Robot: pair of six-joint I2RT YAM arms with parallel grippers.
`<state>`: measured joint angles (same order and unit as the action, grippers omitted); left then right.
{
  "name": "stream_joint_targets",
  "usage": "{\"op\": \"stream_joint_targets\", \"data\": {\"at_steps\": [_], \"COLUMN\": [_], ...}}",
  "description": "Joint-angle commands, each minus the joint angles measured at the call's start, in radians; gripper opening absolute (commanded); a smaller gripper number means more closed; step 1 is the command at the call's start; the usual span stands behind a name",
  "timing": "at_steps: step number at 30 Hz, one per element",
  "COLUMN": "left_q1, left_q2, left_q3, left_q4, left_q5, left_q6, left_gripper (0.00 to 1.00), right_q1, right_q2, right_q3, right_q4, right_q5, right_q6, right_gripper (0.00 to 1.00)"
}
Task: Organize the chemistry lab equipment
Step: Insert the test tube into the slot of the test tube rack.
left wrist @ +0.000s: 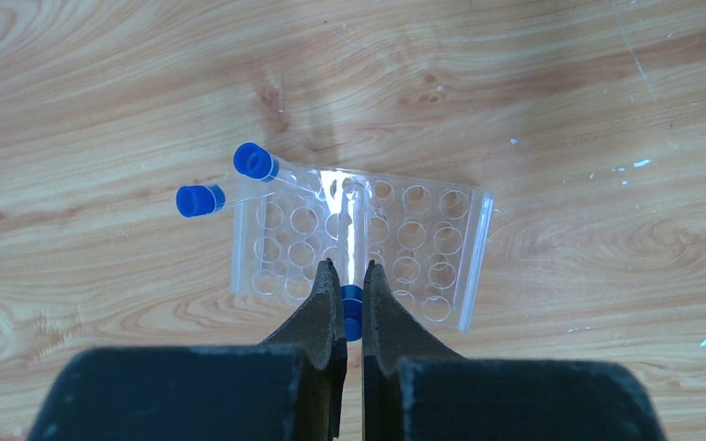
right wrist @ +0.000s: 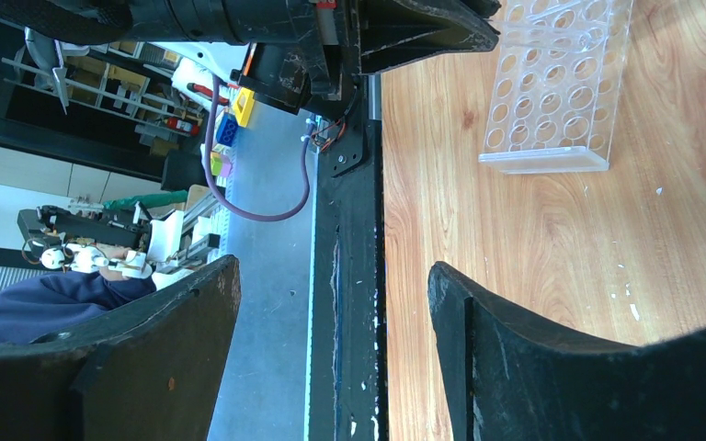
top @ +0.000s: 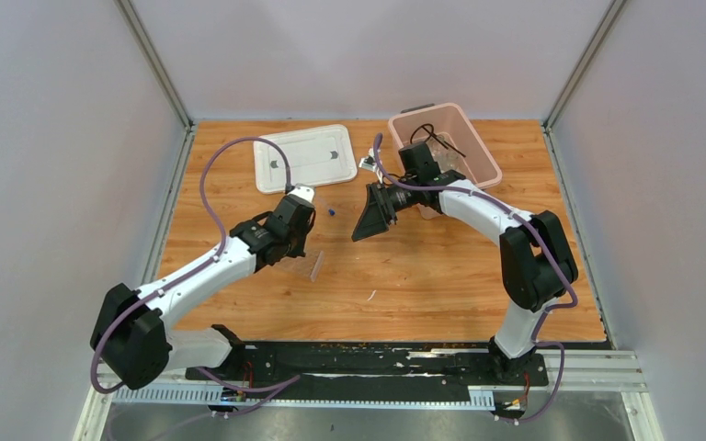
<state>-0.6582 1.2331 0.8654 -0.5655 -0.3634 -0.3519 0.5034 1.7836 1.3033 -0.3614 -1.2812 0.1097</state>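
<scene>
- In the top view, the left arm (top: 211,271) covers most of the clear tube rack (top: 311,265). Only one end peeks out.
- From the left wrist, the left gripper (left wrist: 351,276) hides part of a blue-capped tube (left wrist: 352,308).
- From the right wrist, the top edge cuts off the clear tube rack.
- The right arm (top: 478,207) covers much of the pink bin (top: 478,152), so what lies inside is hard to tell.
- A blue speck (top: 331,211) on the table (top: 441,276) is too small to name.

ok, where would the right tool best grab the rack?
Probably the rack's bare end wall, from above: it's thin, straight and free, while two tubes lean out at the opposite end and the left tool pinches a third tube over the middle.
</scene>
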Motion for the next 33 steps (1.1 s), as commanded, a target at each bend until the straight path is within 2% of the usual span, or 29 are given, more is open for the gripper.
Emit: {"op": "stream_joint_targets", "data": {"at_steps": [1,20,30,33], "left_q1": [0.004,0.009,0.01,0.012], "left_q2": [0.014,0.063,0.111,0.123], "left_q3": [0.041,0.061,0.083,0.095], "left_q4": [0.0,-0.02,-0.021,-0.022], "left_q5": [-0.022,-0.033,-0.028,-0.043], "left_q6": [0.03,0.04,0.05,0.05], "left_gripper": [0.0,0.0,0.04,0.09], "right_q1": [0.0,-0.001,-0.002,-0.003], "right_q2": [0.008,0.008,0.005,0.007], "right_q3": [0.044,0.044,0.045,0.045], "right_q4": [0.002,0.001,0.001,0.001], "right_q5": [-0.016,-0.018,-0.02,-0.02], "right_q6": [-0.025,-0.025,-0.022,-0.022], "right_gripper": [0.75,0.75,0.75,0.75]}}
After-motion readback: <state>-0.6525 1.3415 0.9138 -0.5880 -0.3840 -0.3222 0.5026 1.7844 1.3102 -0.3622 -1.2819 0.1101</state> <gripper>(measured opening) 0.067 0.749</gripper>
